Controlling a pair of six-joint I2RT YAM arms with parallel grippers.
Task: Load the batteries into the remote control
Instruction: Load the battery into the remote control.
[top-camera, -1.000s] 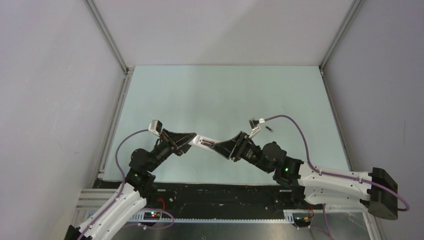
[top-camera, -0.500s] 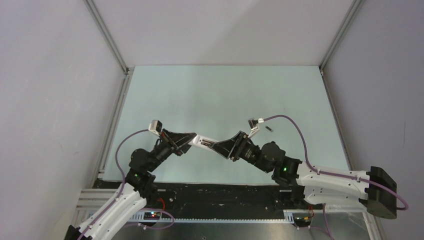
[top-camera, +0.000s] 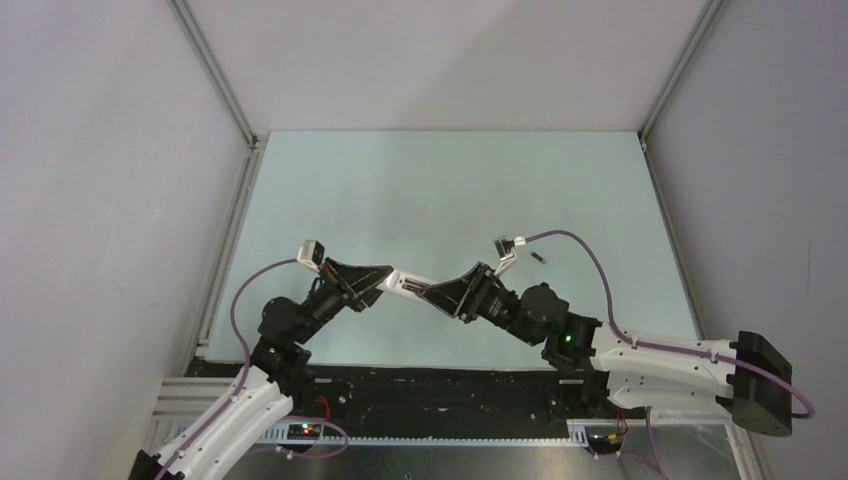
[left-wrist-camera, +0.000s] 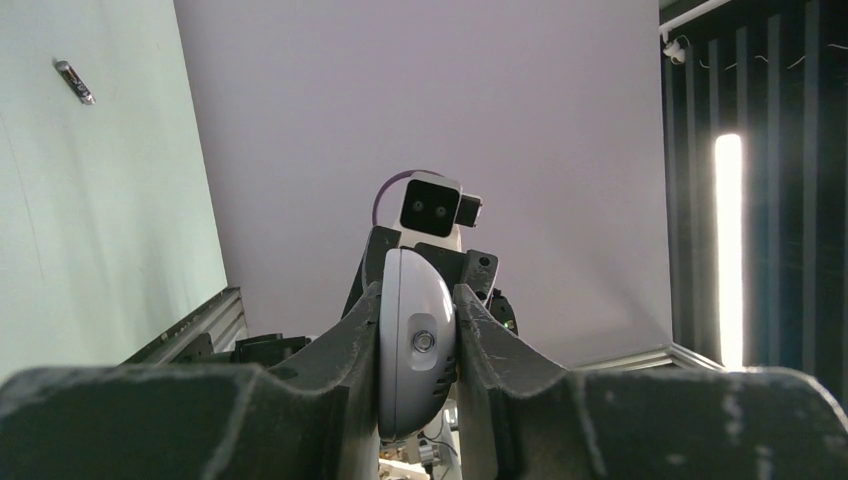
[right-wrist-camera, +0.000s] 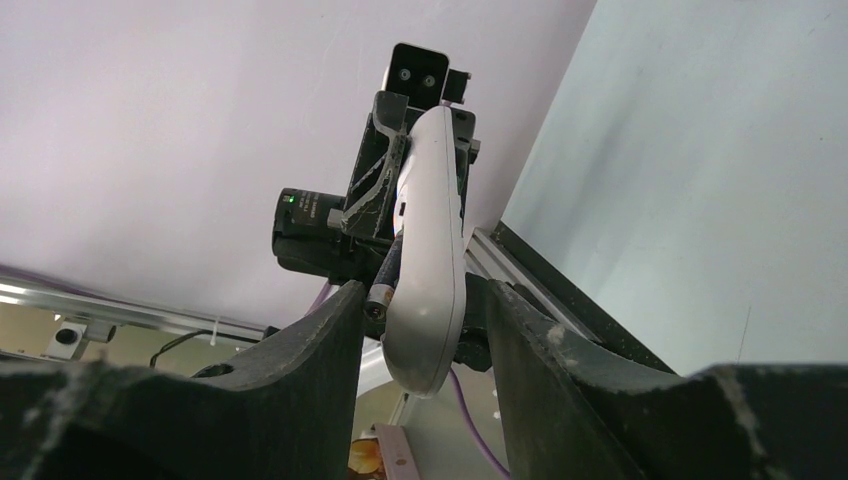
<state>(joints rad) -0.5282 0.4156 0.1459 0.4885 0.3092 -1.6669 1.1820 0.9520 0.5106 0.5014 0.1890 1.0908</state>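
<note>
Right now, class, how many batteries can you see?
2: a battery lies on the table, right of the right gripper. Another is at the remote.

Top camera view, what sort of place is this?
Probably a lab robot test cell: a pale green table boxed in by plain white walls on aluminium posts, with the left pincer of two bolted-down arms gripping a remote and the right pincer open around it.

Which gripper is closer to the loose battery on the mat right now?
Right. The right gripper sits left of the battery; the left gripper is farther, across the remote it holds.
</note>
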